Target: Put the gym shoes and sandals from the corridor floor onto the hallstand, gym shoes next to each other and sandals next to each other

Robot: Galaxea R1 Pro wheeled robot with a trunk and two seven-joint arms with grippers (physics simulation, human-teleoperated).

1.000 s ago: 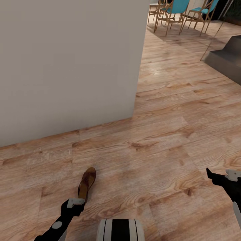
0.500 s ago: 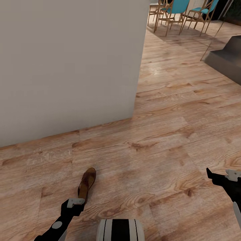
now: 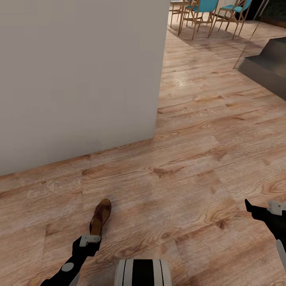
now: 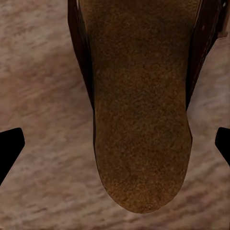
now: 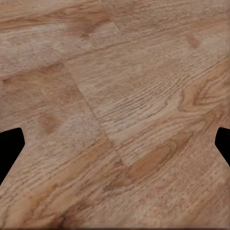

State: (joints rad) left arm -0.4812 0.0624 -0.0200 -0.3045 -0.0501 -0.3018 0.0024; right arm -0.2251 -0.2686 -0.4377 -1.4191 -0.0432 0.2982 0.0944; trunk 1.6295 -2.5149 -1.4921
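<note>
Lying on the wood floor near the grey wall, one sandal waits just beyond the left gripper, whose fingers are spread wide around it; the right gripper is also spread, empty. Judging by this, racking has hardly begun.

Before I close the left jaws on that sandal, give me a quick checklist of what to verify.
1. Sandal lies between the left gripper fingertips: ok, one dark tip on each side in the left wrist view.
2. Left jaws spread wider than the sandal: ok.
3. Sandal on the corridor floor, not lifted: ok.
4. Fingers low enough to grip: cannot tell.
5. Right gripper free: ok, jaws apart, floor planks between them.
6. Hallstand in sight for the drop-off: not ok; the head view has a wall and chairs.
</note>
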